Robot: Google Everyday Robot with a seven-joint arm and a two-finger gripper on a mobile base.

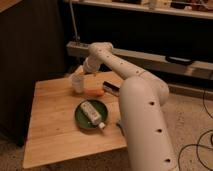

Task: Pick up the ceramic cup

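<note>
White end effector (80, 74) at whitish cup (77, 85), green plate (81, 119).

I see my arm (142, 115) as a thick white column in the lower right of the frame, leaning up-left to a bent elbow (100, 51) at the upper centre. From there the wrist points down-left, and the gripper (80, 74) hangs left of centre.

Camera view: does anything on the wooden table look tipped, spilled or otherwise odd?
One thing: the white capped bottle lies on its side across the round green plate, cap pointing toward the camera. No spill shows. The small pale ceramic cup stands upright behind the plate, with the gripper close by its rim.
</note>
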